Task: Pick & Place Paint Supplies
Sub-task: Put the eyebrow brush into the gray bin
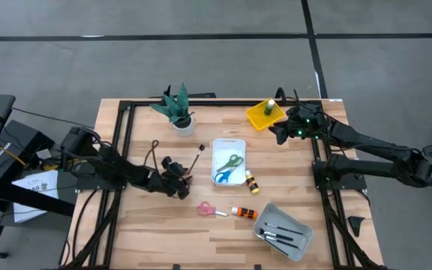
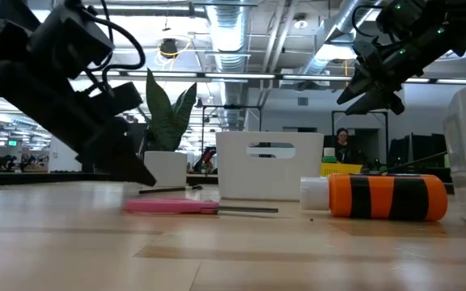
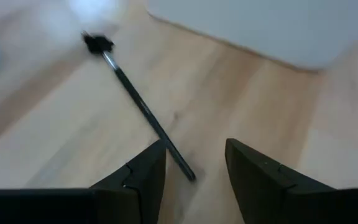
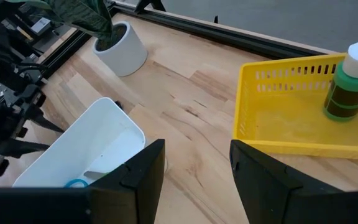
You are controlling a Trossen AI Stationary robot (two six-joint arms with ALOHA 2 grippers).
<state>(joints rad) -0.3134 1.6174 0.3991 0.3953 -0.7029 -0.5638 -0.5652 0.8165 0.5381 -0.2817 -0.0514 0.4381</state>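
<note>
Seemingly, the left pincer (image 3: 194, 168) stood parted around the brush's (image 3: 143, 106) tip; the thin handle could have rolled away.

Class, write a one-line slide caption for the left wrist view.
Left hand, fingers apart, poised over the near end of a thin dark brush lying on the wooden table.

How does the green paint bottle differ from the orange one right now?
The green bottle stands upright inside the yellow tray; the orange bottle lies on its side on the bare table, beside the pink scissors. Both have white caps.
</note>
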